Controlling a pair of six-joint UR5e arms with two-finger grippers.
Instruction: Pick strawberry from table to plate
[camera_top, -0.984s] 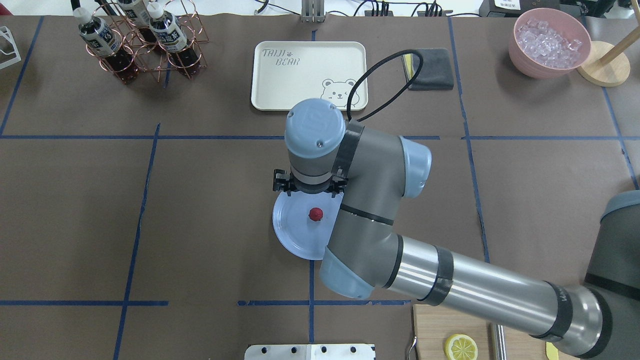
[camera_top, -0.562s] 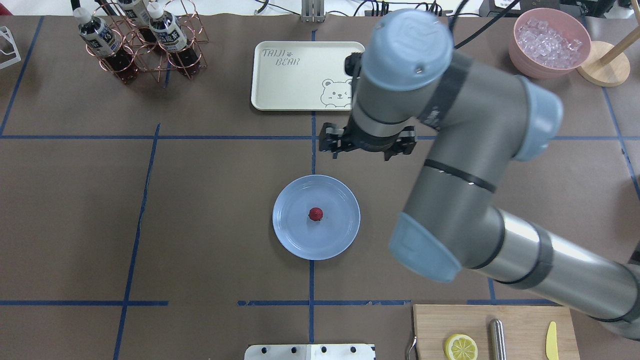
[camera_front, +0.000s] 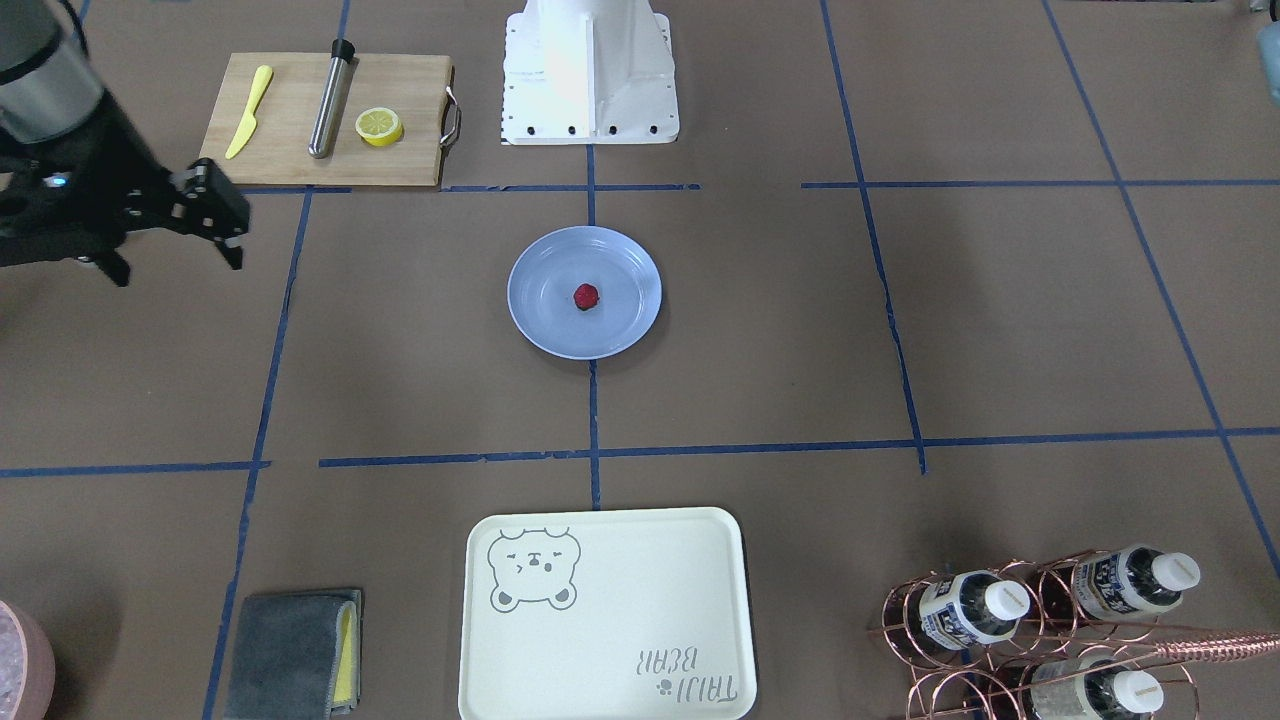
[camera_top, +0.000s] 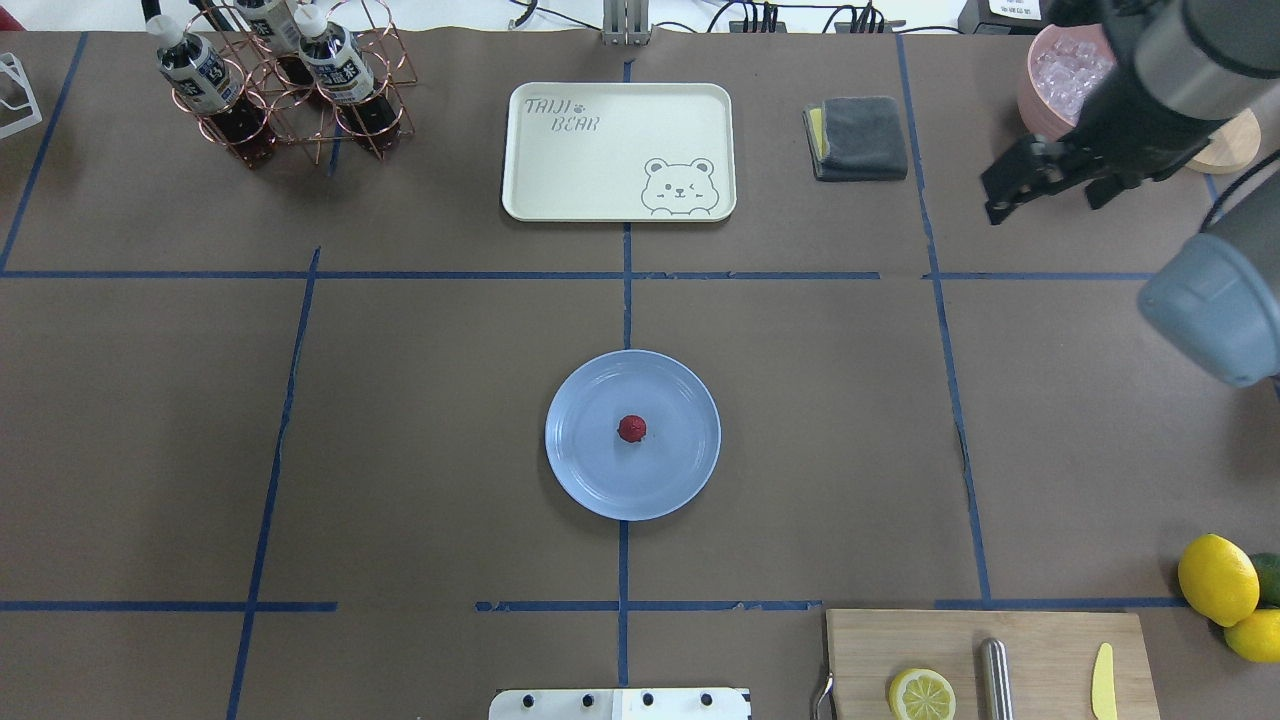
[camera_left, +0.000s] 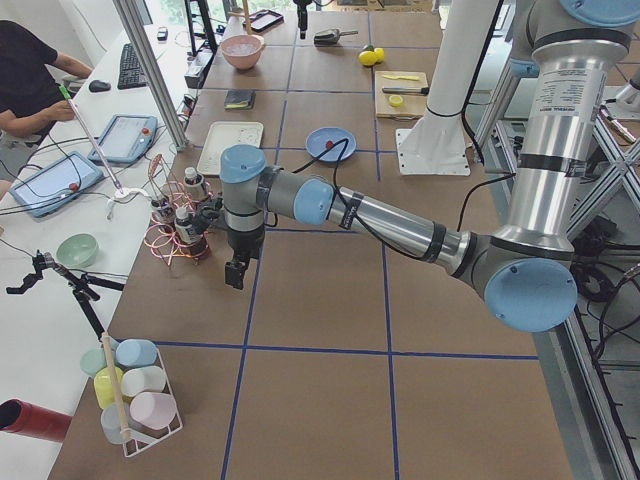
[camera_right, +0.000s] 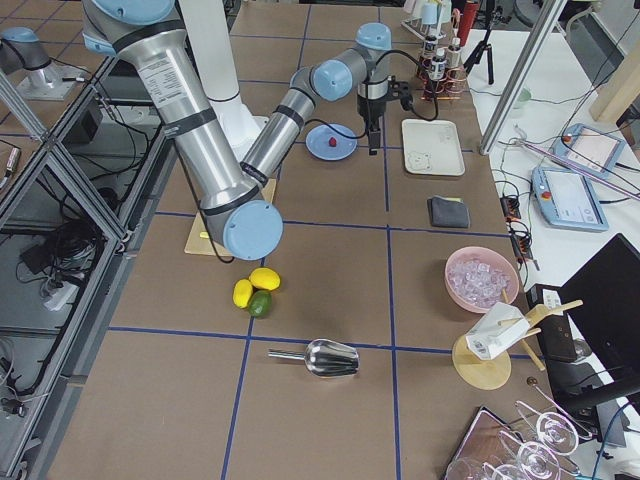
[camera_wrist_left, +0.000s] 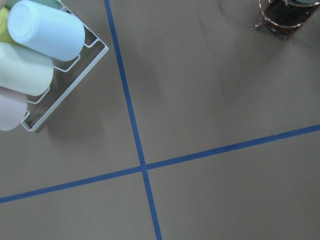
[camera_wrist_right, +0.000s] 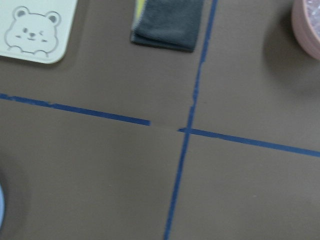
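Observation:
The strawberry (camera_top: 631, 428), small and dark red, lies loose near the middle of the light blue plate (camera_top: 590, 470) at the centre of the table (camera_top: 420, 420); the front view also shows the strawberry (camera_front: 586, 296) on the plate (camera_front: 545, 320). My right gripper (camera_top: 1040, 200) hangs open and empty over the far right of the table, far from the plate; in the front view the right gripper (camera_front: 178, 268) is at the left edge. My left gripper (camera_left: 235, 272) shows only in the left side view, beside a bottle rack, and it is open.
A cream bear tray (camera_top: 618, 150), a grey cloth (camera_top: 860, 138) and a pink bowl of ice (camera_top: 1065, 90) line the far side. A bottle rack (camera_top: 290, 90) stands far left. A cutting board (camera_top: 1040, 650) and lemons (camera_top: 1215, 578) are near right.
My right arm has lifted away from above the plate and swung to the far right of the table. The strawberry has stayed on the plate.

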